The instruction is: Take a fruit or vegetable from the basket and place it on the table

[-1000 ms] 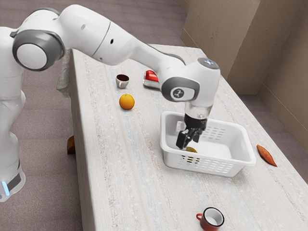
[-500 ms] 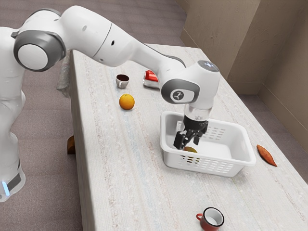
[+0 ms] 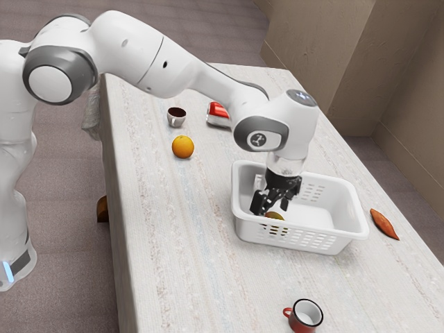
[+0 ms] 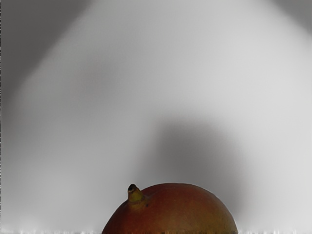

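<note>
Mango point(image 3: 276, 216) lies just under wide-open jaws

It sits in the basket point(image 3: 336, 243), below the exterior view's centre and slightly right; its long axis I can't tell. The next move looks like a short descent, then closing. Beyond the basket's rim, toward frame left, bare worktop point(image 3: 187, 229) offers room.

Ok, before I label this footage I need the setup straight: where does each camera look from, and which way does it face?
Exterior view: raised at the arm's side, facing down across the table; the arm enters from the exterior view's left, ending in the gripper inside the white basket.
Wrist view: carried with the gripper, facing down into the basket, with a stemmed reddish fruit at its lower edge.
Shared: that fruit, and most likely the basket's pale inside.
</note>
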Robot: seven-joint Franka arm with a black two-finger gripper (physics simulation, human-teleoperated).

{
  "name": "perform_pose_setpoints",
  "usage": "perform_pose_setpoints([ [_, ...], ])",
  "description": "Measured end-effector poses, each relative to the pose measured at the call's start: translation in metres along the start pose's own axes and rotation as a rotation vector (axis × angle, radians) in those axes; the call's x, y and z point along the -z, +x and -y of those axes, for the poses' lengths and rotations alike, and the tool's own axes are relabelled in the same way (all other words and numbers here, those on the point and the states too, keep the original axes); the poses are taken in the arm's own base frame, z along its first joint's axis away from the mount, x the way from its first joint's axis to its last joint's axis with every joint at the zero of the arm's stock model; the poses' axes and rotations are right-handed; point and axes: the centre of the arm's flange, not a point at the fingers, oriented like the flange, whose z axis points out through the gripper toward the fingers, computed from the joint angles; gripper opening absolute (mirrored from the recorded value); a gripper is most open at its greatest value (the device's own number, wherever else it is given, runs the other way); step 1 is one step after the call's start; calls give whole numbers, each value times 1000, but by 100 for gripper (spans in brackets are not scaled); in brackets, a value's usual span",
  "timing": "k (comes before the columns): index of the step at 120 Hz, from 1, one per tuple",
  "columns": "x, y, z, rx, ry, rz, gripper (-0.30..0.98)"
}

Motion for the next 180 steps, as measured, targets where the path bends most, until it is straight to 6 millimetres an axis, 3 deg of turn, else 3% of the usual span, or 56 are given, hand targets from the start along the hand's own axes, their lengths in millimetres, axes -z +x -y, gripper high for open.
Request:
perform_pose_setpoints([
  [28,-1,-7,5,-30,-1,3,68],
  [44,-1,-6,3,-35,-4,4,50],
  [60,-2,-2,0,-50,-5,3,42],
  [106,-11,-8,-5,-96,-21,9,54],
  [154,-25,-8,-8,-106,-4,11,36],
  [180,-19,-9,-7,-104,-5,26,33],
])
